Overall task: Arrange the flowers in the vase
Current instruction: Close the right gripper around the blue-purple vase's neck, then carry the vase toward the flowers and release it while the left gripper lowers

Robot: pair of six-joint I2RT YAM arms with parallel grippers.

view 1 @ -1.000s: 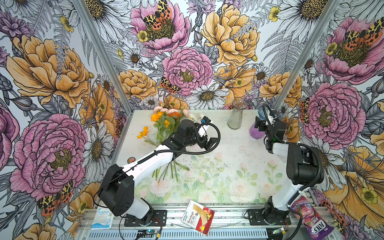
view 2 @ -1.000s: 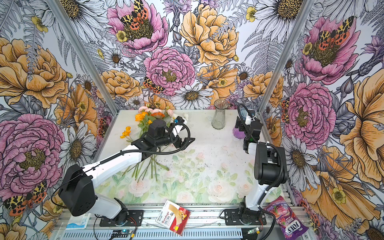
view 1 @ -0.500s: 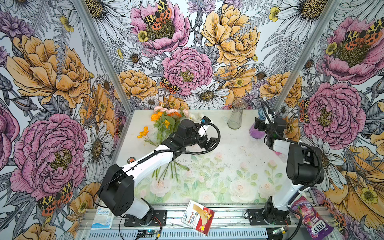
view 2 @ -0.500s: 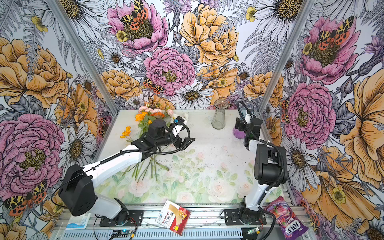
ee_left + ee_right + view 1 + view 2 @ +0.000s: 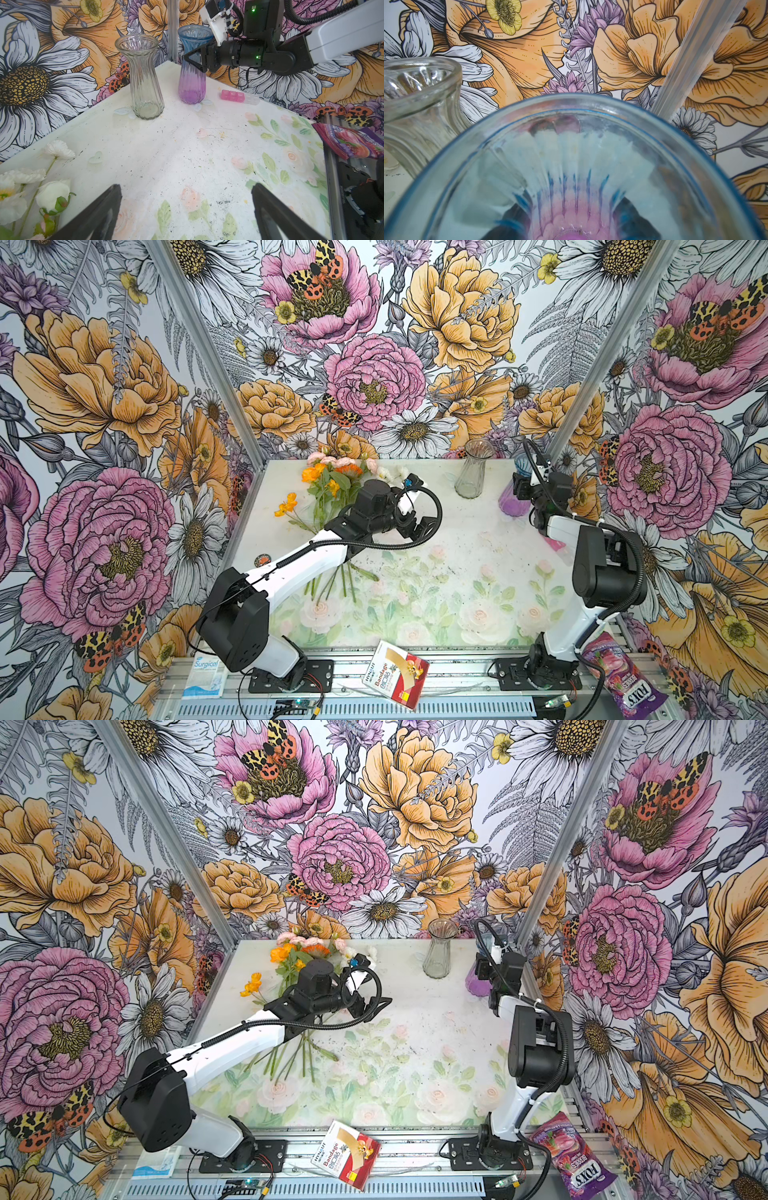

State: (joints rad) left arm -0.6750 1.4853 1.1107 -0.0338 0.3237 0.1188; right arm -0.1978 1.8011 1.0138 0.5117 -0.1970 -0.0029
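Right pincer [image 5: 194, 54] straddles the neck of the upright blue-purple vase [image 5: 191, 87], grip unclear; left pincer [image 5: 186, 187] gapes empty, flowers [image 5: 53, 194] lying beside it.

The flowers [image 5: 332, 483] are orange, pink, white; the vase [image 5: 192, 83] blue-to-purple.

left gripper [image 5: 187, 209] spread wide; right arm [image 5: 590, 560] outstretched, right gripper [image 5: 193, 60] level.
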